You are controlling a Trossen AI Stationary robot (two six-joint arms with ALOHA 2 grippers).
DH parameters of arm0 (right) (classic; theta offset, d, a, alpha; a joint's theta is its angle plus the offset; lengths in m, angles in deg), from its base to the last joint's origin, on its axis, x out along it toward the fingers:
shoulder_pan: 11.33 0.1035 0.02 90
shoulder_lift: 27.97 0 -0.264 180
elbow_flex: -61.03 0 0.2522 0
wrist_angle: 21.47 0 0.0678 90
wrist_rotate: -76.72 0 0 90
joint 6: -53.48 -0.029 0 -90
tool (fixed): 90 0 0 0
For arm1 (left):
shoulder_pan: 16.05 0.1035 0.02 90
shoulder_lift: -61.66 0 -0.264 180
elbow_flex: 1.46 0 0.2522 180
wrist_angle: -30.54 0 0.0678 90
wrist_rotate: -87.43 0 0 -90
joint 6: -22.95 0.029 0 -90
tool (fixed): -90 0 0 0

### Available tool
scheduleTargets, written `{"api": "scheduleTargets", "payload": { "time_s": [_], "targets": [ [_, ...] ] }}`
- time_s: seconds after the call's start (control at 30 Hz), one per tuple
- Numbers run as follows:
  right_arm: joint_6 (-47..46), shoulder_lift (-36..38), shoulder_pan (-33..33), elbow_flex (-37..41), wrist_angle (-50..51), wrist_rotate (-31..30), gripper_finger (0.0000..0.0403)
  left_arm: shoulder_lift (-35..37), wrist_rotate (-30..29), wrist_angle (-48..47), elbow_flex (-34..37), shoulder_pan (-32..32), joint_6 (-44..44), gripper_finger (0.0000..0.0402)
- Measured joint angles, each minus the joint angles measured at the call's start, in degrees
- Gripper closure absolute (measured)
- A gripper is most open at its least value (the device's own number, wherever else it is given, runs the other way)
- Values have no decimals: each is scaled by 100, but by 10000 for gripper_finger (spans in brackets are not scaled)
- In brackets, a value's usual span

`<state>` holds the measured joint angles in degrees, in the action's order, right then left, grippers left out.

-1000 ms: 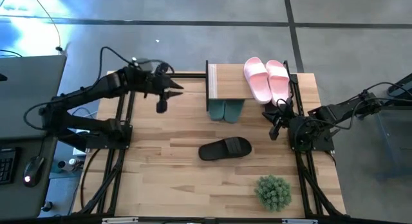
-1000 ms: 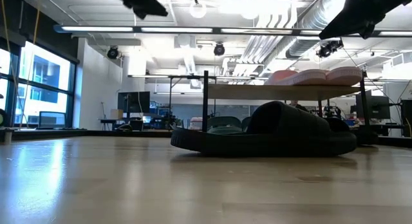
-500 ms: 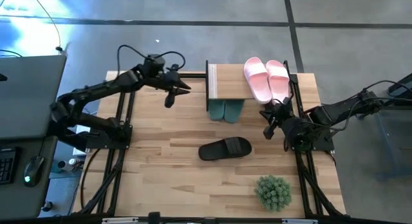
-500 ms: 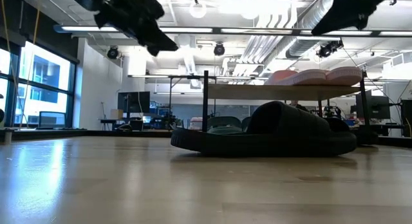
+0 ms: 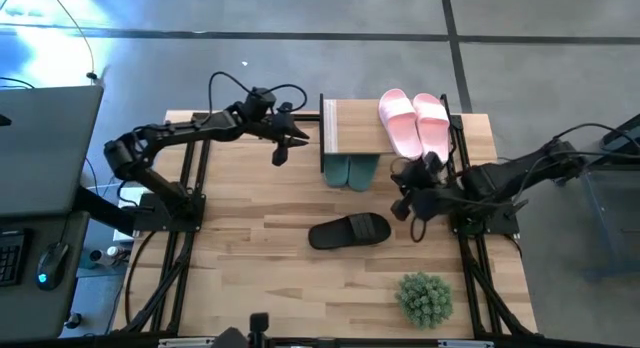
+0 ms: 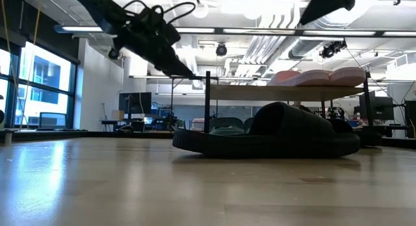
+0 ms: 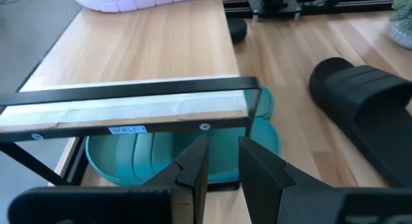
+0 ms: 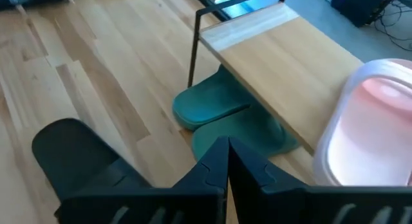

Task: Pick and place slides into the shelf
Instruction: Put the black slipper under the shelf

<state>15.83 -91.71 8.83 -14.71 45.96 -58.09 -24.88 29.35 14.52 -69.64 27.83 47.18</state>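
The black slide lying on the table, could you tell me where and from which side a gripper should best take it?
Grip the black slide by its wide strap, coming from above: it lies flat, sole down, apart from the shelf, and the arched strap is its one raised part.

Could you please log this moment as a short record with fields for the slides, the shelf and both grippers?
pink slides: pair on top of the shelf
green slides: pair under the shelf's board, heels sticking out
black slide: one lying on the table in front of the shelf
left gripper: in the air beside the shelf, fingers slightly apart, empty
right gripper: shut, empty, beside the black slide
plant: near the table's front edge
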Motion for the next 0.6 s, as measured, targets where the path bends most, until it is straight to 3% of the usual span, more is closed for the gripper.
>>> {"api": "scheduleTargets", "payload": {
  "time_s": [0.3,0.6],
  "targets": [
    [-877,-1744,0,-1749,1496,345,402,-304,61,360,0,-2,-44,330],
    [-1398,-3595,0,-4088,3446,758,392,-380,50,587,-2,-2,-46,330]
  ]
}}
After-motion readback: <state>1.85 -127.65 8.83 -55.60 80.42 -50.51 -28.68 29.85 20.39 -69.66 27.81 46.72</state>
